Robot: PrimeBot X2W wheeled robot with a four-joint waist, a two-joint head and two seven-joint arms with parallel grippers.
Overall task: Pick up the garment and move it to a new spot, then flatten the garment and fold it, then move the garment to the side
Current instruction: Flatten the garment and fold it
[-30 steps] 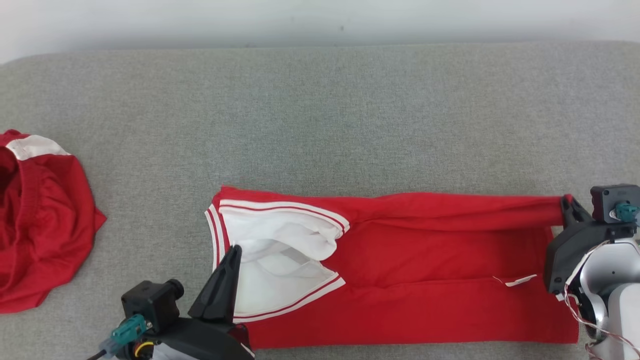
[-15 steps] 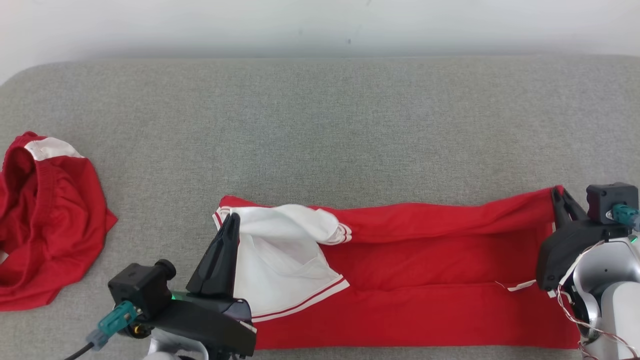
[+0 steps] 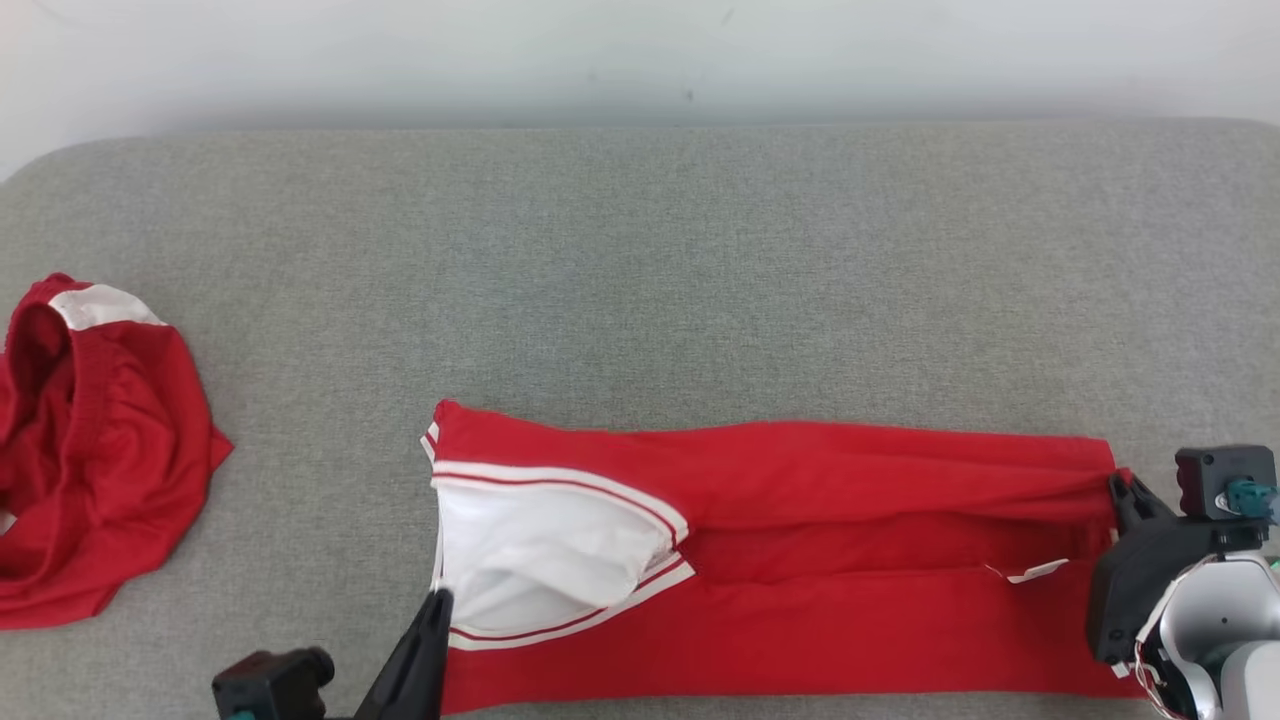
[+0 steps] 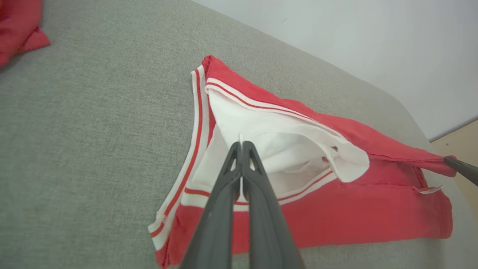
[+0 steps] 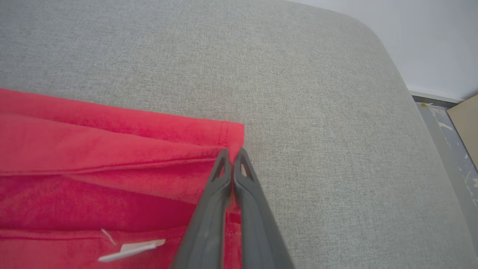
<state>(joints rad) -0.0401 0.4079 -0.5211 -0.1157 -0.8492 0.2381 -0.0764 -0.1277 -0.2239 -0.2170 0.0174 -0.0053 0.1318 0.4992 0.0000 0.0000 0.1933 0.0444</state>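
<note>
Pinching the red garment (image 3: pixel 850 620) at both ends.
Both shut tight: left gripper (image 4: pixel 241 144) on white lining (image 4: pixel 283 149), right gripper (image 5: pixel 232 158) on hem corner (image 5: pixel 233 130).

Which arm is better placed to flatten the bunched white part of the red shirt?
Left. The left gripper is shut on the white part of the shirt, while the right gripper pinches the hem at the opposite end, so it would probably have to let go first.

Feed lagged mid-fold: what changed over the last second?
The left claw and right claw lifted the held layer of the garment, then drew it back toward the robot. Both remain shut on it. The other red cloth stayed; the camera shifted.
</note>
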